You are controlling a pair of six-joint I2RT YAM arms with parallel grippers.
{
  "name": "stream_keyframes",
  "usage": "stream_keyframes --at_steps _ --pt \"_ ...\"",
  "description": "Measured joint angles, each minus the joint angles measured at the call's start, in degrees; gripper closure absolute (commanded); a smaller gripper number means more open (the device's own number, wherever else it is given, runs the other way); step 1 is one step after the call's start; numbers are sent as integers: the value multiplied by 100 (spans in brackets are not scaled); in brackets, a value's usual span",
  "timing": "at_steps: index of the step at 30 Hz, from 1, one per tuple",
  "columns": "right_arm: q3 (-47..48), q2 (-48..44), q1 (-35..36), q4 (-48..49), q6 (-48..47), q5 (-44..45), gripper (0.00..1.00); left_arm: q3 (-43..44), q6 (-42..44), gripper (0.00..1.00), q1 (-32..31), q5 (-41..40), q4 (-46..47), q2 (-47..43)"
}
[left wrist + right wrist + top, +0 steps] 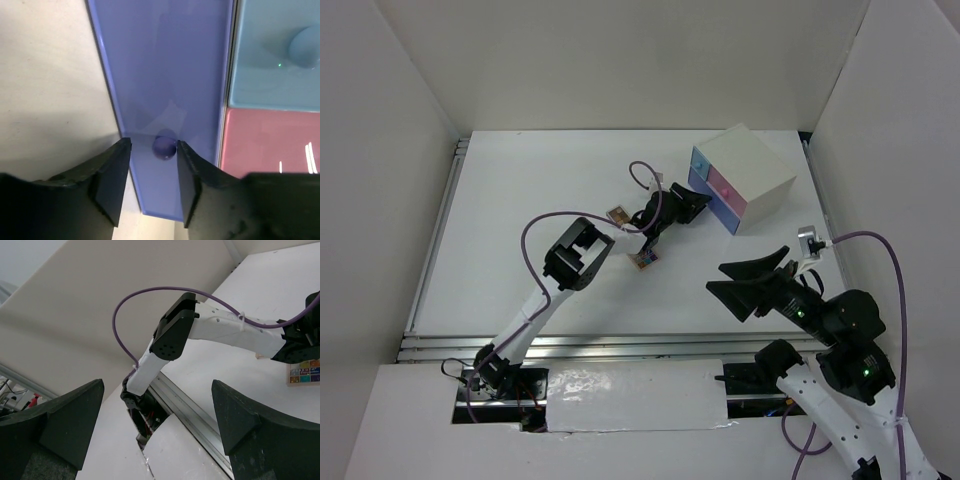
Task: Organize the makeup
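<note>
Item count
Two arms (535, 310) (830, 410); one drawer box (760, 175); three drawers: violet (165, 75), cyan (272, 55), pink (260, 145); two palettes (617, 214) (642, 260).

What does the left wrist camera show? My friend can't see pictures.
The open left claw sits on either side of a small round knob on a purple drawer. A blue drawer and a pink drawer are to the right, and the white table is to the left.

The left arm (530, 315) and right arm (820, 400) are white links between blocky black joints, each trailing a purple cable (533, 232) (a pale zip tie (241, 321) binds the left one). Green lights (798, 313) glow on the right arm's joints; the fingers (70, 422) are matte black wedges.
</note>
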Motion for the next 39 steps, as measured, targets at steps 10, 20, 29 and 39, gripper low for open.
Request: stream_keyframes --at_steps 10,20,29,39 --pt "-20 63 0 4 2 -26 5 -31 -55 49 -4 20 170 4" --pt "-107 85 0 52 24 -48 6 -59 -184 47 -46 79 323 33" --pt "-107 109 0 68 24 -50 7 -26 -293 55 -57 142 472 146" --pt "-111 109 0 68 24 -48 7 267 -273 66 -55 144 391 280"
